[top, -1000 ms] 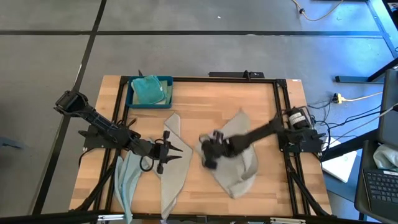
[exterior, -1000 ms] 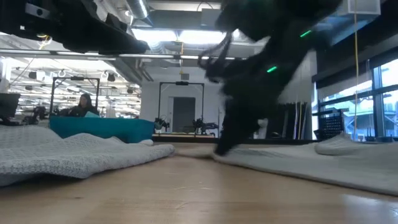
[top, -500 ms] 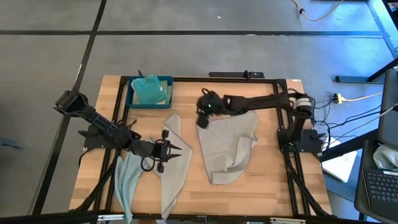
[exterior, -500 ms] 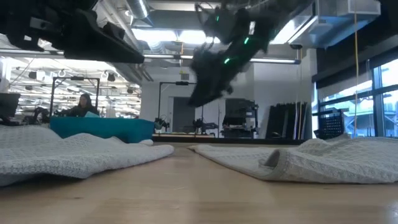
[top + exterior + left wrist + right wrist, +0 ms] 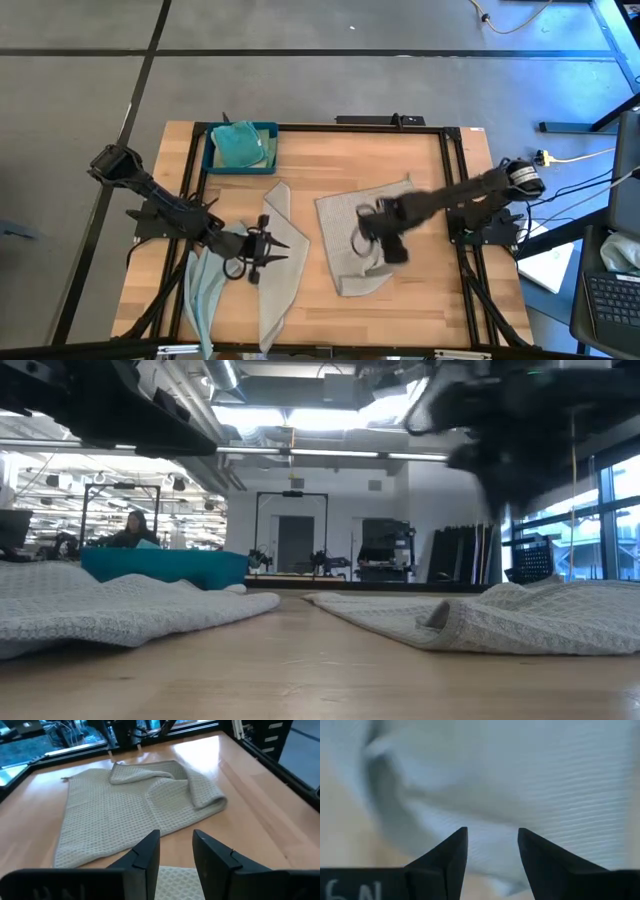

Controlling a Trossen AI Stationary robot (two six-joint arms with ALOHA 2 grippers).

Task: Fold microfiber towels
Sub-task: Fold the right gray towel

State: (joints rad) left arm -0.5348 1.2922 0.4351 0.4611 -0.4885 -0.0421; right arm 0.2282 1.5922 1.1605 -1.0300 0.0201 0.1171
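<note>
Your right end effector hovered over the waffle-textured grey towel at the counter's centre — fingers apart, empty; the left end effector, at nine o'clock, likewise.

Grey towel rumpled mid-table; 2 towels left; teal in tray.

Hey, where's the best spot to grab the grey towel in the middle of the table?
Probably the grey towel's flat far corner near the tray, from above: it lies single-layered there, while the near right side is bunched under the right gripper.
</note>
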